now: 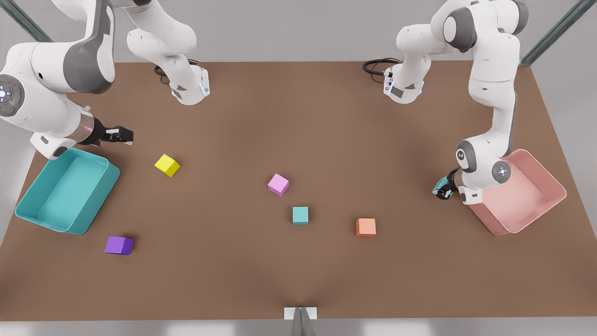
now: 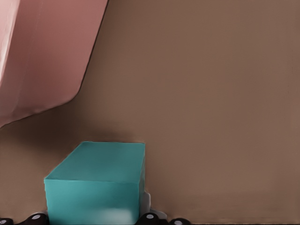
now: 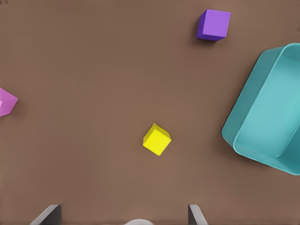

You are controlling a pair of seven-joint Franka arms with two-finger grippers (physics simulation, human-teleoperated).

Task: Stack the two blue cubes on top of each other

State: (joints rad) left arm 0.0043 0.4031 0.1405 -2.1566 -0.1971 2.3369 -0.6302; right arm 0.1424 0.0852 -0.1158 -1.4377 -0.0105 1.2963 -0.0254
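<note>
While your left gripper (image 1: 442,189) sits clamped on one blue cube (image 2: 96,185) just beside the pink bin (image 1: 536,205), at the front view's right, the second blue cube (image 1: 300,215) lies flat on the table (image 1: 298,270) near its middle, well apart toward the front view's left, between the pink cube (image 1: 278,185) and the orange cube (image 1: 366,227). You carry toward that side; this arm is the nearer one, I judge. Both cubes look alike: small, plain, matte teal. The resting one sits square, its top face bare. Your right gripper (image 1: 122,135) waits with fingers apart above the teal bin (image 1: 28,205), over by the yellow cube (image 3: 156,139).
</note>
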